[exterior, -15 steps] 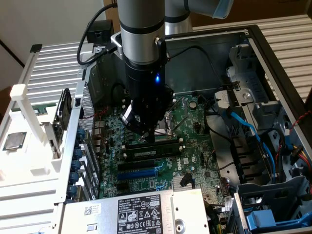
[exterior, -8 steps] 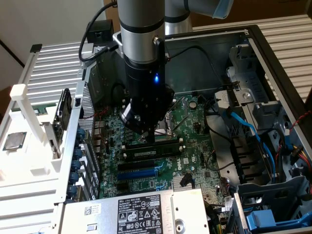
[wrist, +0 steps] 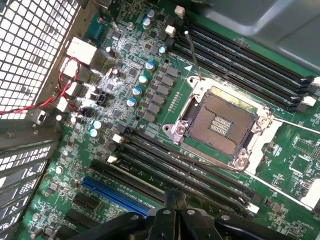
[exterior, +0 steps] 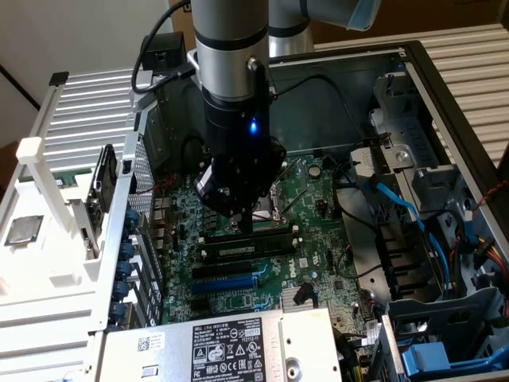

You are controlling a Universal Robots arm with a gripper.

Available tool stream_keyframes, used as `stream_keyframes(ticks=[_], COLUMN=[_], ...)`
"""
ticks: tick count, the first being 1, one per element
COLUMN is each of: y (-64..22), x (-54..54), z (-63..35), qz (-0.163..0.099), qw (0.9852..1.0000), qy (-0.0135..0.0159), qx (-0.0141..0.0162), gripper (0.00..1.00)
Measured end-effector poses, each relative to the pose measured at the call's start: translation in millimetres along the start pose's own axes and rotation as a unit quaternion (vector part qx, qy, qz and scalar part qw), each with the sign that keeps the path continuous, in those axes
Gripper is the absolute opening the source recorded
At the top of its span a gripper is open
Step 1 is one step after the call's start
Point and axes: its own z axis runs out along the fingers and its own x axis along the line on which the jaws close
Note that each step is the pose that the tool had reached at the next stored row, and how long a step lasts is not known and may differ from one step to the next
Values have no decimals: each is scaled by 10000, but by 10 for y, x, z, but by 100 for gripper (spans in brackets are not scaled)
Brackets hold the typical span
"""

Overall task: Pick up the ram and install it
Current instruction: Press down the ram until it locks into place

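Note:
The ram [exterior: 242,249] is a dark stick with a pale label strip. It stands in one of the long black memory slots on the green motherboard [exterior: 318,199], inside the open computer case. My gripper [exterior: 245,227] points straight down at the board, just beside the ram on the socket side. I cannot tell if it touches the stick. In the wrist view my gripper [wrist: 175,196] has its two black fingers pressed together, with nothing between them, right over the memory slots [wrist: 190,167]. I cannot pick the ram out from the slots there.
The bare CPU socket [wrist: 220,122] lies just beyond the slots, with more memory slots [wrist: 250,55] past it. A blue expansion slot [exterior: 227,282] and the power supply [exterior: 215,346] lie on the near side. Drive bays with blue cables [exterior: 413,215] fill the exterior view's right.

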Motion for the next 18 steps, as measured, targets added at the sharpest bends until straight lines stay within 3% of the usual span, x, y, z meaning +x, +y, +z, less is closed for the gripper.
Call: stream_keyframes(ticks=[9,18], y=[-1,-1], x=[0,0], z=[-8,-12], qz=[385,764], qw=[9993,9971], qy=[7,14], qx=[14,27], gripper=[10,10])
